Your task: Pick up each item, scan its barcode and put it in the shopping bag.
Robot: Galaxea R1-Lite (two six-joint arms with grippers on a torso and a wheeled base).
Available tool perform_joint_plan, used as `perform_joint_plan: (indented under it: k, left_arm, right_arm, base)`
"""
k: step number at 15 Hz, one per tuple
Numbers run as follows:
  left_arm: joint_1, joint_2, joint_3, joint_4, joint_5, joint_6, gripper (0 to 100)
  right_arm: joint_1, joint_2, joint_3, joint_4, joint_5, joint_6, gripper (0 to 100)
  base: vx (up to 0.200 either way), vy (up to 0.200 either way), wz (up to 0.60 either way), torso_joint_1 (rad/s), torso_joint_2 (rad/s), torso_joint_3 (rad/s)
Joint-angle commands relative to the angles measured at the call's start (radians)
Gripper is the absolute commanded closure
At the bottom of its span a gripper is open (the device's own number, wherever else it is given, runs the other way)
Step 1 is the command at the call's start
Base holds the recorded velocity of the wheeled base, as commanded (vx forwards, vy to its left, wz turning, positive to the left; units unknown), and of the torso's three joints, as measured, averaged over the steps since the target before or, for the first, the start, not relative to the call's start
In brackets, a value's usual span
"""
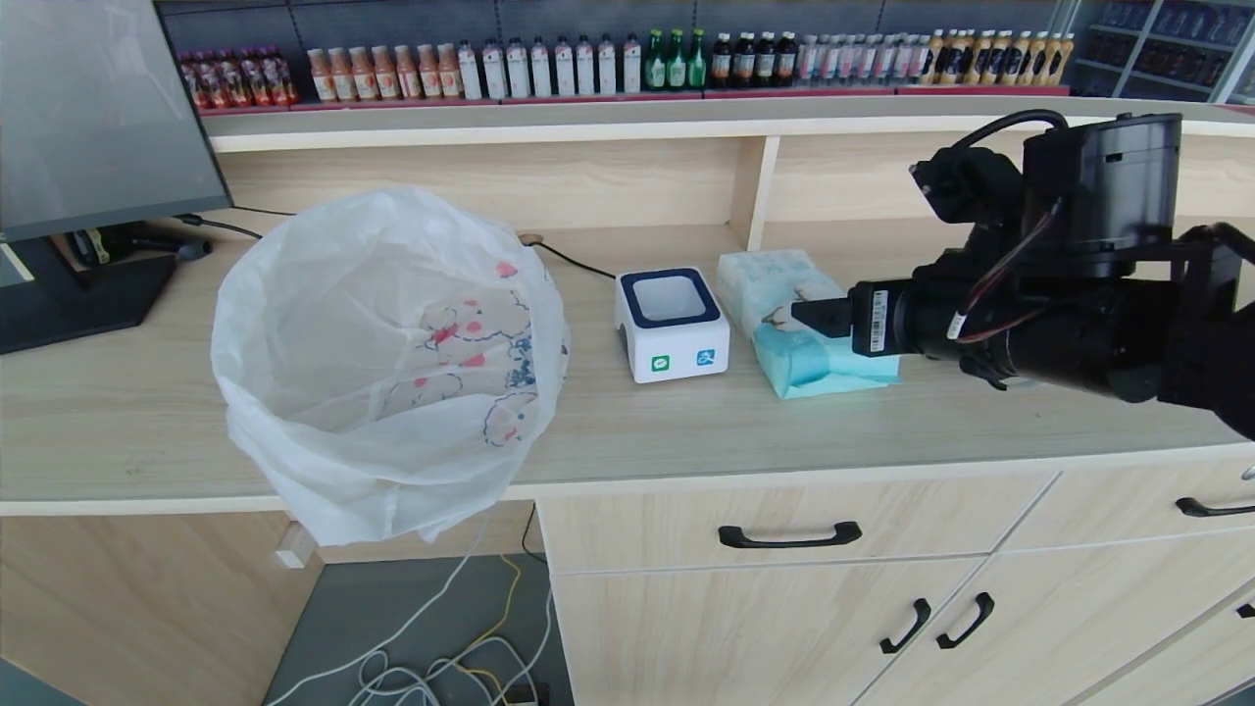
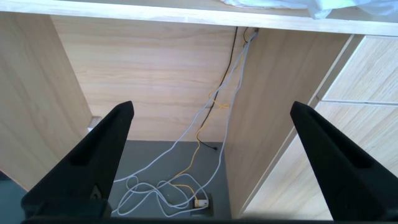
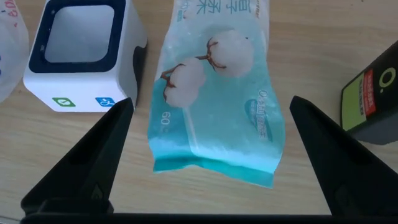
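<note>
Head view shows the shopping bag [image 1: 294, 324] open-mouthed beside the scanner [image 1: 672, 324]; right gripper [image 3: 210, 101] spread wide over the tissue pack [image 3: 217, 140].

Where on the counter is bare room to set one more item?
Bare counter lies along its front edge, before the scanner and the tissue pack, and between the monitor stand and the shopping bag. Crowded where scanner and pack lie close, under the right hand.

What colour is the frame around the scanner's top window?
Dark navy blue, set on the white scanner; it shows best in the right wrist view.
</note>
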Motion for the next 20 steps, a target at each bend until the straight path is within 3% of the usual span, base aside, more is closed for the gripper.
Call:
perform_joint_plan:
  k: [1, 7, 20]
  left_arm:
    - [0.001, 0.0, 0.0, 0.0, 0.0, 0.0, 0]
    - [0.001, 0.0, 0.0, 0.0, 0.0, 0.0, 0]
    - [0.001, 0.0, 0.0, 0.0, 0.0, 0.0, 0]
  right_arm:
    - [-0.005, 0.027, -0.033, 0.011, 0.012, -0.002, 0]
    - [-0.021, 0.144, -0.165, 0.025, 0.024, -0.052, 0]
    - [-0.034, 0.224, -0.188, 0.029, 0.009, -0.071, 0]
  base:
    - [0.0, 0.0, 0.0, 0.0, 0.0, 0.0]
    - [0.0, 0.0, 0.0, 0.0, 0.0, 0.0]
    - [0.0, 0.0, 0.0, 0.0, 0.0, 0.0]
